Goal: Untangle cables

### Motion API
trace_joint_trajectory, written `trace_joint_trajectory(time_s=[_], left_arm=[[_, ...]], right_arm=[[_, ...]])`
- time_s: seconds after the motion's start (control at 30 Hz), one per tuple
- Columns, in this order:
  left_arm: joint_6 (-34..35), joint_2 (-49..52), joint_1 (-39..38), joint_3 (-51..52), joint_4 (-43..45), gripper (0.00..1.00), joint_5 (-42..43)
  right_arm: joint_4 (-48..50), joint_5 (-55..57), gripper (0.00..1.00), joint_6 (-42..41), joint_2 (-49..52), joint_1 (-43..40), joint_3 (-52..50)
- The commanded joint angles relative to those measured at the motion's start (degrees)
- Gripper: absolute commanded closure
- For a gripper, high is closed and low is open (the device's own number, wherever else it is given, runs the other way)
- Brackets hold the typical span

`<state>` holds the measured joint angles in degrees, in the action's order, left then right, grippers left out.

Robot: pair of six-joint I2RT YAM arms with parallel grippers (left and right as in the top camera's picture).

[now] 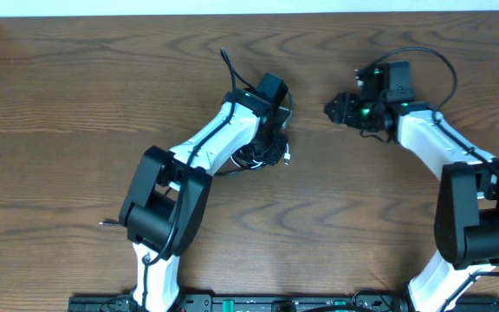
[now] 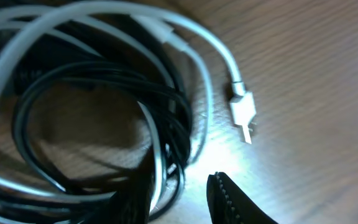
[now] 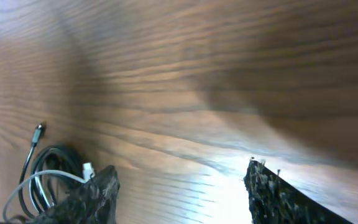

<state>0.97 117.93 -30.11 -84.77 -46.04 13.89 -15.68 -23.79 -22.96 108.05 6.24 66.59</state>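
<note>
Finding: your task is not far along. The black cable [image 2: 169, 109] and the white cable [image 2: 219, 50] lie looped through each other in one bundle on the table [image 1: 59, 130], directly under your left gripper [image 1: 271, 140]. The white plug [image 2: 242, 111] lies free beside the loops. Only one finger [image 2: 229, 199] of that claw shows (its partner is out of frame), so I cannot tell whether it grips a strand, but the claw is part open. Your right gripper [image 3: 180, 177] stands open and empty, well apart from the bundle. I judge the separation of the two cords wholly outstanding.
</note>
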Motion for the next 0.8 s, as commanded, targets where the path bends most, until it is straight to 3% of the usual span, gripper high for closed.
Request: trace_joint_trajectory(time_s=[0.0,0.17,0.7,0.77], left_arm=[[-0.7,1.3,0.2,0.2,0.1,0.66,-2.1],[1.9,1.6,0.2,0.2,1.3,0.66,-8.0],[-1.4,6.2,0.1,0.4,0.4,0.66,-8.0],[-1.4,7.3,0.1,0.4,-0.5,0.73,-8.3]], right_arm=[[-1.0,-2.3,0.38,1.4,-0.8,-0.6,0.1],[-2.1,-2.3,0.37,1.9,-0.8,-0.5,0.1],[-2.2,-2.3,0.37,2.3,-0.8,-0.5,0.1],[-2.2,-2.3,0.37,2.3,-0.8,-0.5,0.1]])
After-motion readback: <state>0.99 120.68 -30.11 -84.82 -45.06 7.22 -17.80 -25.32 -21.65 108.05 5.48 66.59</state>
